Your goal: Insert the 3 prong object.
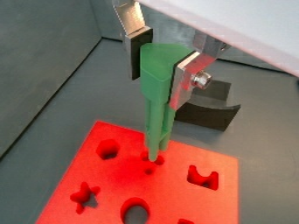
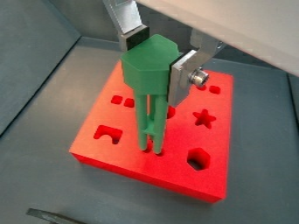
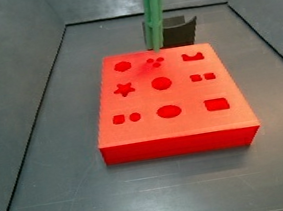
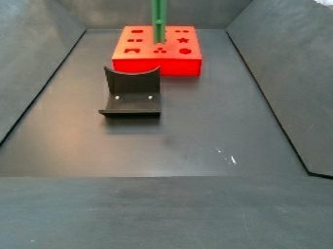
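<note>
My gripper (image 1: 162, 63) is shut on the broad head of the 3 prong object (image 1: 156, 105), a tall green peg. It holds the peg upright over the red block (image 1: 117, 188), which has shaped holes. The gripper (image 2: 159, 61) and peg (image 2: 149, 96) show in both wrist views. The prong tips are still above the block's top (image 2: 216, 171), near three small dark holes. They are not yet inside them. In one side view the peg (image 3: 153, 14) (image 4: 160, 17) stands over the far part of the block (image 3: 176, 132) (image 4: 182, 66), in the other over the near part.
The dark fixture (image 4: 130, 92) stands on the grey floor beside the red block. It also shows in a side view (image 3: 180, 30) and a wrist view (image 1: 216, 105). Sloping grey walls (image 3: 25, 116) ring the floor.
</note>
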Motion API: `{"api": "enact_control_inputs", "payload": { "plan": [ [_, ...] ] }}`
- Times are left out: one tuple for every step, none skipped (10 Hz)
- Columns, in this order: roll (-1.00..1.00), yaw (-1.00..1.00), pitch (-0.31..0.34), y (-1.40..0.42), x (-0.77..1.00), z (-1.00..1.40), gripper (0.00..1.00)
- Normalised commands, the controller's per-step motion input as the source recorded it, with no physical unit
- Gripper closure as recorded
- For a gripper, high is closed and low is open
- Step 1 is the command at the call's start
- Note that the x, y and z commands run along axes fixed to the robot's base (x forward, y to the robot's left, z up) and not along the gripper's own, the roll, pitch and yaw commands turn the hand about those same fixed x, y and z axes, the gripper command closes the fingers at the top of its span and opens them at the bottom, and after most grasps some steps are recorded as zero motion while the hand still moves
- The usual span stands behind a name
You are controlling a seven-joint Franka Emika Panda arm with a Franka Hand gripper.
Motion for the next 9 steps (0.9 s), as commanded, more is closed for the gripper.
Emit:
{"api": "enact_control_inputs", "payload": {
  "plan": [
    [0.0, 0.0, -0.013, -0.13, 0.09, -0.18, 1.0],
    [-0.05, -0.13, -0.039, -0.11, 0.0, -0.14, 1.0],
    [-0.06, -0.22, -0.05, 0.0, -0.01, -0.14, 1.0],
    [-0.02, -0.12, -0.011, 0.08, -0.15, -0.17, 1.0],
    [-0.08, -0.12, -0.041, 0.0, 0.0, -0.16, 1.0],
    [-0.07, -0.1, -0.046, 0.0, 0.0, -0.18, 1.0],
    [-0.12, -0.08, -0.059, 0.0, 0.0, -0.13, 1.0],
    [-0.08, -0.06, -0.063, 0.0, 0.0, -0.2, 1.0],
    [-0.05, -0.05, -0.066, 0.0, 0.0, -0.24, 1.0]
  ]
}}
